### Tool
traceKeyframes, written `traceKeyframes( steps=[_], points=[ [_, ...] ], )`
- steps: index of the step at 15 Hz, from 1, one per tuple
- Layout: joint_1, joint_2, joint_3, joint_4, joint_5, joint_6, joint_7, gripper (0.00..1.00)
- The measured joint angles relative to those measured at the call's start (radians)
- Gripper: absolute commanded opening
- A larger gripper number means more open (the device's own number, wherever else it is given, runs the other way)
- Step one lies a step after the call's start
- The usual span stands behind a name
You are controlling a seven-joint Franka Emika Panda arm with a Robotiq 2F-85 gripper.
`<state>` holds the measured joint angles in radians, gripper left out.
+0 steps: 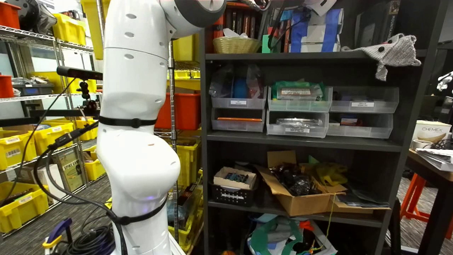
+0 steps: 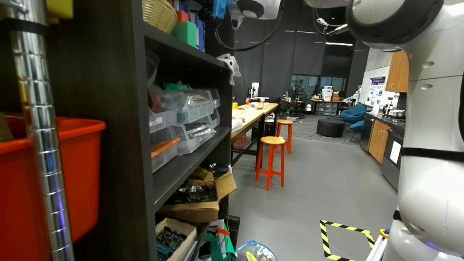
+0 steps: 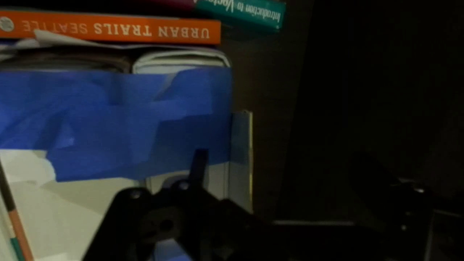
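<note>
Hand [image 3: 281, 159] spread wide before a blue-taped white box [image 3: 119, 119]; whether the fingers touch it I cannot tell. An orange book [image 3: 119, 29] stands beside the box. In an exterior view the box sits about midway along a dark shelf's [image 1: 254, 57] front edge; a grey knitted toy [image 1: 396, 53] droops near the right corner.
</note>
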<state>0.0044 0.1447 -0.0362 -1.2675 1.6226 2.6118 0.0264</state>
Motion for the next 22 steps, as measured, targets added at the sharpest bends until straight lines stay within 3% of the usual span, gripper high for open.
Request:
traceKeyframes(
  steps=[1,3,10,14,22],
  points=[
    [0.000,0.007,0.000,0.015,-0.008,0.011,0.000,0.70],
    [-0.002,0.013,-0.001,0.036,-0.021,0.025,0.001,0.58],
    [-0.006,0.013,-0.014,0.052,-0.131,0.034,0.068,0.03],
    [-0.006,0.013,-0.025,0.050,-0.199,0.034,0.115,0.00],
    [-0.027,0.011,-0.037,0.054,-0.167,0.034,0.141,0.01]
  ],
)
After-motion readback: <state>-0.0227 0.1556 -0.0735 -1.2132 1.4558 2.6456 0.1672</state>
